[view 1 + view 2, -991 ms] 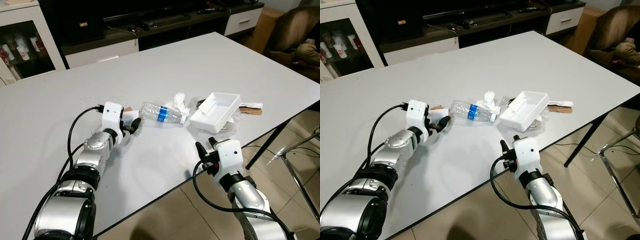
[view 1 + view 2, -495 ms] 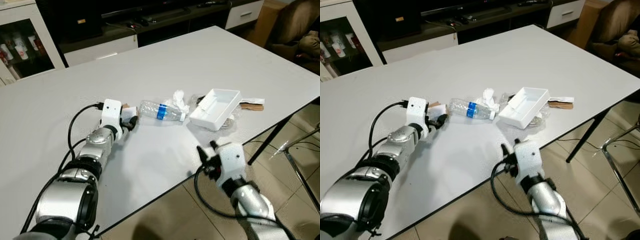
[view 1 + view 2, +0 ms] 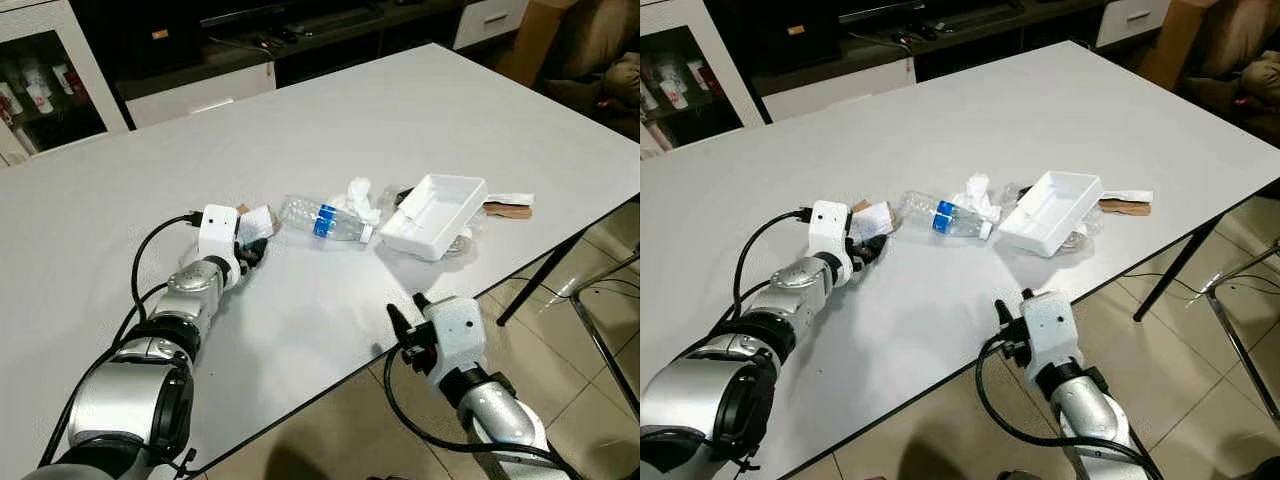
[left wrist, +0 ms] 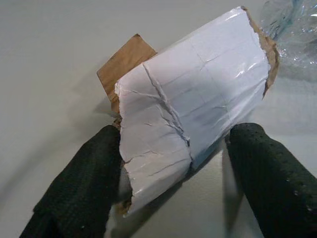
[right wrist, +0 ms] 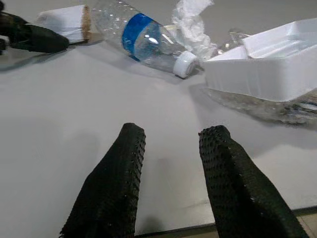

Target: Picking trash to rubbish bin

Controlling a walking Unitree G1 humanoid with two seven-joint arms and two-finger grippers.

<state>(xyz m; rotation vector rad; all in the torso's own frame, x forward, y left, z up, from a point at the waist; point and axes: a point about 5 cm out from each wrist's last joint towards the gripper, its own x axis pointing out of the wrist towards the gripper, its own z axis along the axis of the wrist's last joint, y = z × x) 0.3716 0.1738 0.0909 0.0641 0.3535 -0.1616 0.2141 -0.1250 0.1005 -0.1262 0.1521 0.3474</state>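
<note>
Trash: torn white paper wrapper (image 4: 193,106) with a brown cardboard backing, lying on the white table (image 3: 400,130), its far end just beside the base of a clear plastic bottle (image 3: 322,220).
Left gripper: my left gripper (image 3: 250,252) lies low on the table with the wrapper between its two black fingers (image 4: 79,188); they are spread to either side of it. One finger looks to be touching the torn edge, the other sits just apart, so I judge no firm pinch yet.
Beyond the left fingers: the bottle with its blue label, then a crumpled tissue (image 3: 360,197) touching the bottle's cap end, then a white foam tray (image 3: 432,215) resting on clear plastic film, with a brown and white scrap (image 3: 505,208) past it.
Right gripper: my right gripper (image 5: 171,148) hovers at the near table edge, fingers slightly parted and holding nothing, pointed toward the bottle and tray, which lie well ahead of the fingertips.
Step in hand: I judge this is the grasp of the first piece, the wrapper.
Next move: I need to bring the left fingers together on the wrapper, then lift it off the table. I cannot see a rubbish bin, so I would have to find it before carrying.
</note>
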